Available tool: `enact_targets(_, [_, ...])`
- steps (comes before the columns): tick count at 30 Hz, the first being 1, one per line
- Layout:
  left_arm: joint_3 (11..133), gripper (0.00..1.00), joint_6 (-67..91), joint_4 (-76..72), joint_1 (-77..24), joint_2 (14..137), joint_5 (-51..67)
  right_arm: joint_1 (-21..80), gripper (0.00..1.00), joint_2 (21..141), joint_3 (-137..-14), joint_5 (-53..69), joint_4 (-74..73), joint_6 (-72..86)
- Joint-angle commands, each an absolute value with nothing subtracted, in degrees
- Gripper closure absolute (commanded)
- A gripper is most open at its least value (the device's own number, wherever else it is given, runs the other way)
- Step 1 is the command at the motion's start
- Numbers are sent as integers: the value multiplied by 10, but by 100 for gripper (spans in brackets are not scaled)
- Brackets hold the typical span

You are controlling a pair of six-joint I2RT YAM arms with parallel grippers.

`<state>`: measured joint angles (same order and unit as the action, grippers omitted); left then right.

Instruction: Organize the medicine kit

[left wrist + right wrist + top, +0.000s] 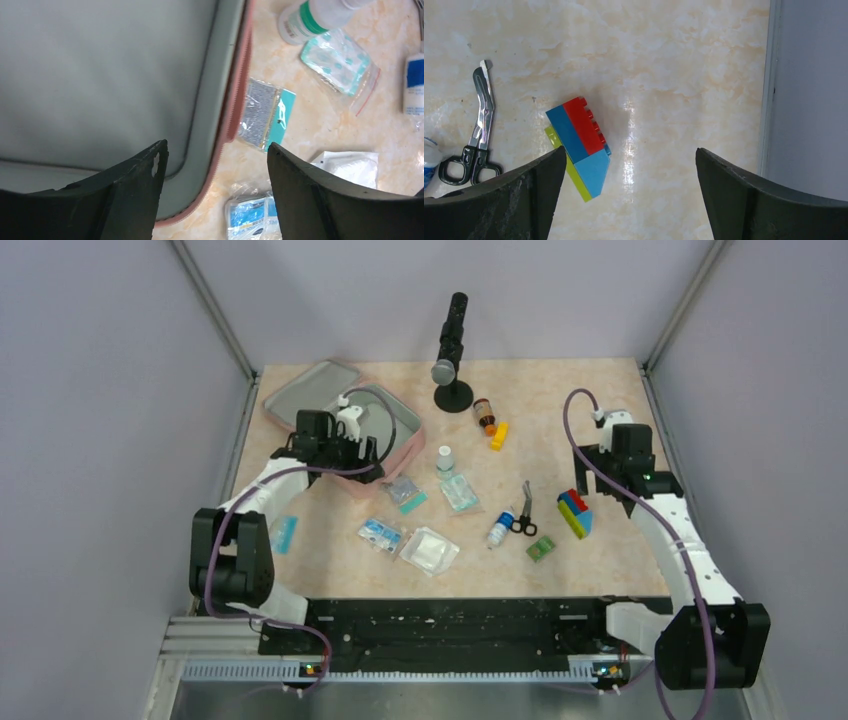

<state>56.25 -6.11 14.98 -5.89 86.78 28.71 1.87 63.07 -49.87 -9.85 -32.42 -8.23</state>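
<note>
The pink medicine kit (312,390) lies open at the far left, grey lining up. In the left wrist view its grey inside (100,75) and pink zip rim (235,100) fill the left half. My left gripper (350,462) is open and empty above the kit's near right corner; in its own view (217,155) the jaws straddle the rim. My right gripper (618,500) is open and empty (630,160) over bare table, just right of the toy-brick block (579,145).
Loose on the table: silver-teal packet (262,115), teal blister bag (337,60), white bottle (310,17), blue packet (250,215), gauze pack (430,550), dropper bottle (502,528), scissors (474,130), brown bottle (484,416), green packet (541,548). A black stand (453,355) is at the back.
</note>
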Motion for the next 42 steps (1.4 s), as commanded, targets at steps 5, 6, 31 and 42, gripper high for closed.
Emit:
enact_targets(5, [584, 34, -57, 102, -106, 889, 248, 24, 2, 608, -509, -69, -311, -87])
enact_targets(6, [581, 37, -52, 95, -106, 890, 234, 24, 3, 609, -510, -63, -311, -85])
enact_targets(31, [555, 40, -6, 231, -93, 733, 123, 126, 15, 686, -528, 120, -264, -113])
enact_targets(42, [603, 1, 319, 498, 63, 668, -263, 132, 16, 723, -558, 125, -268, -103])
